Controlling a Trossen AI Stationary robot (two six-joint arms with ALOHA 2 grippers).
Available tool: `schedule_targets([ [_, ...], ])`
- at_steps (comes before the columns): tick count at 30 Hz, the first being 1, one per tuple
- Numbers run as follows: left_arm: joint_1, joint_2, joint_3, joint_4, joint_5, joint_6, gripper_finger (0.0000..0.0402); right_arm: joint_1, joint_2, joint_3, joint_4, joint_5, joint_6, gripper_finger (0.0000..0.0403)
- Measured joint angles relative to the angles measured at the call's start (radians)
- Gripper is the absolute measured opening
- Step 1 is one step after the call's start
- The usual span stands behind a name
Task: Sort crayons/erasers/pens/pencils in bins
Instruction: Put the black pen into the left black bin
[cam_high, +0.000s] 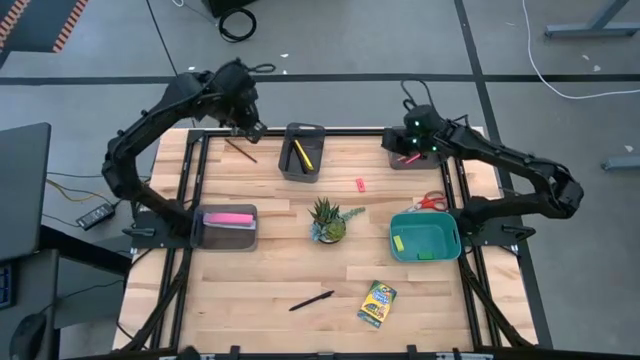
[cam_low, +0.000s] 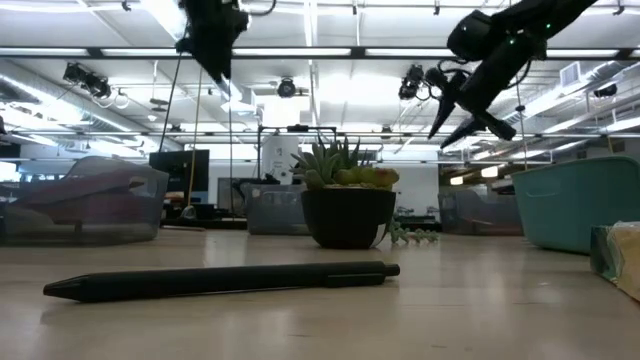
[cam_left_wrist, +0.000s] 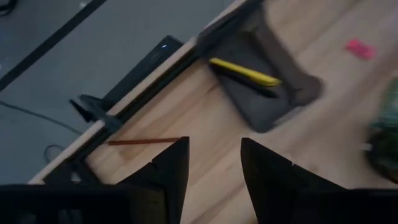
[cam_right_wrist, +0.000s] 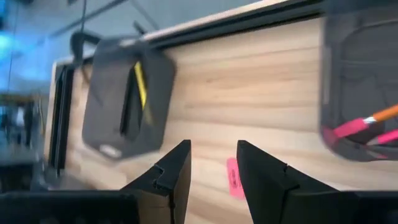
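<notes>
My left gripper (cam_high: 254, 130) (cam_left_wrist: 214, 146) is open and empty above the table's far left. A thin reddish pencil (cam_high: 240, 150) (cam_left_wrist: 144, 142) lies flat on the wood just below it. My right gripper (cam_high: 406, 152) (cam_right_wrist: 213, 149) is open and empty above the far right, beside a grey bin (cam_right_wrist: 360, 87) holding pink and orange pencils (cam_right_wrist: 364, 124). A dark narrow bin (cam_high: 302, 152) holds a yellow pen (cam_left_wrist: 245, 71) and a black one. A red-pink eraser (cam_high: 360, 184) (cam_right_wrist: 234, 177) lies on the wood. A black pen (cam_high: 312, 300) and the crayon box (cam_high: 377, 303) lie near the front.
A potted plant (cam_high: 328, 220) stands mid-table. The teal bin (cam_high: 452, 240) on the right holds yellow and green erasers. A grey bin (cam_high: 205, 228) on the left holds a long pink bar. Red-handled scissors (cam_high: 432, 201) lie behind the teal bin. A dark frame rims the table.
</notes>
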Motion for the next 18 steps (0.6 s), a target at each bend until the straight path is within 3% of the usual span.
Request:
schedule_targets([
  [9, 0.205, 0.117, 0.000, 0.001, 0.153, 0.083, 0.0121, 0.175, -0.017, 0.000, 0.055, -0.007, -0.104, 0.0133],
  [18, 0.204, 0.313, 0.000, -0.050, 0.213, 0.087, 0.0102, 0.306, -0.017, 0.000, 0.067, -0.004, -0.232, 0.0133],
])
